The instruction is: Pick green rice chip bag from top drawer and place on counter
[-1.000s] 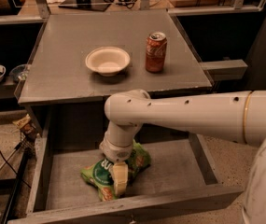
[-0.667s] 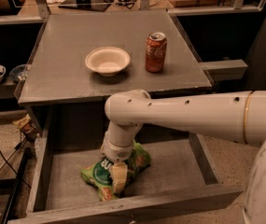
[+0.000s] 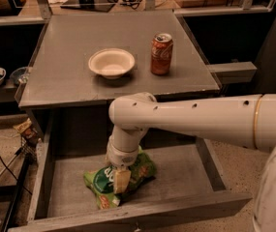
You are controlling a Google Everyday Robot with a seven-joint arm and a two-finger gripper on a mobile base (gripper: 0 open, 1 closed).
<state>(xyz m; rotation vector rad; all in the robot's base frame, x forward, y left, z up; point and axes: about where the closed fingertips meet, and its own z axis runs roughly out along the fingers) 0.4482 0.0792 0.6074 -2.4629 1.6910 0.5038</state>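
Below, gripper (image 3: 119, 183) in top drawer (image 3: 181, 175), fingers (image 3: 122, 180) pinching green rice chip bag (image 3: 98, 181); counter (image 3: 74, 47) holds bowl (image 3: 111, 63), can (image 3: 161, 54).

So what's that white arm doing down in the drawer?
A robot arm reaches into the open top drawer, its end effector down on a green rice chip bag lying there. The bag is meant for the counter above, where a white bowl and a soda can stand. It is not yet lifted.
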